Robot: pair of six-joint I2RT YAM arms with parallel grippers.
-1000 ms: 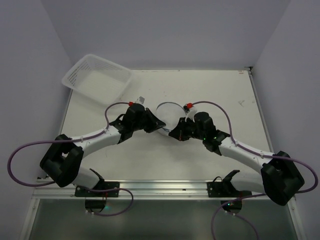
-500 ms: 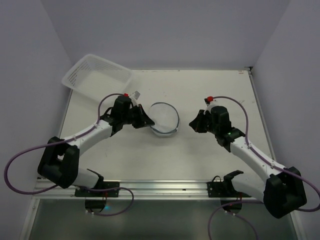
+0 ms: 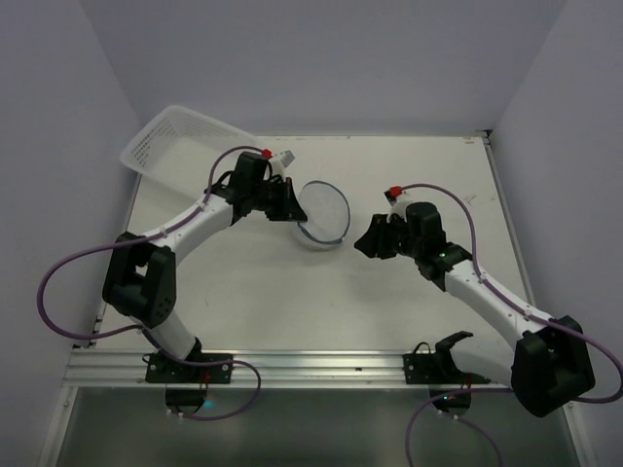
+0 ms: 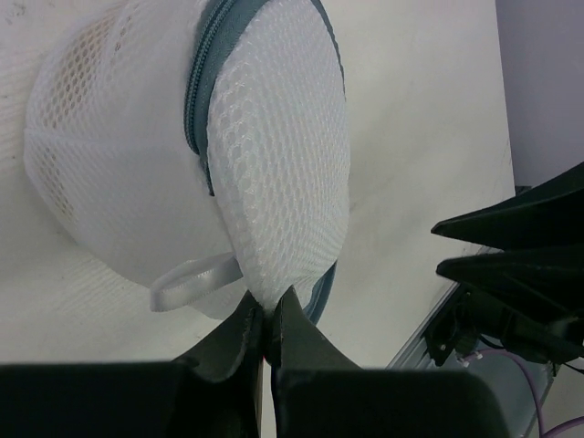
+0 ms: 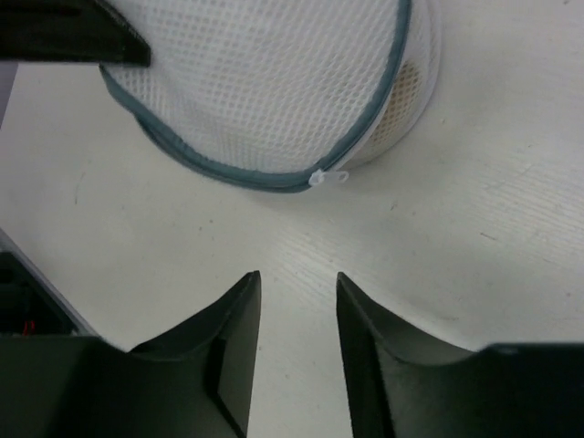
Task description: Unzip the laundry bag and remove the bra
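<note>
The laundry bag (image 3: 323, 214) is a round white mesh pod with a grey-blue zipper rim, tipped on its edge on the table. My left gripper (image 3: 292, 208) is shut on a pinch of its mesh, as the left wrist view shows (image 4: 267, 308). There the bag (image 4: 274, 137) hangs above the fingers, with a white ribbon loop (image 4: 187, 279) beside them. My right gripper (image 3: 363, 243) is open and empty, just right of the bag. In the right wrist view it (image 5: 297, 285) is short of the bag (image 5: 274, 82) and the white zipper pull (image 5: 330, 178). The bra is hidden; only a faint tan tint shows through the mesh.
A white plastic lattice basket (image 3: 185, 146) sits tilted at the table's far left corner, against the wall. The left gripper's dark tip (image 5: 73, 36) shows in the right wrist view. The right arm (image 4: 520, 265) shows at the right of the left wrist view.
Both grippers were at the bag. The right one let go and drew back right. The left one pulled the bag's edge away from the bases, tipping the pod up.
</note>
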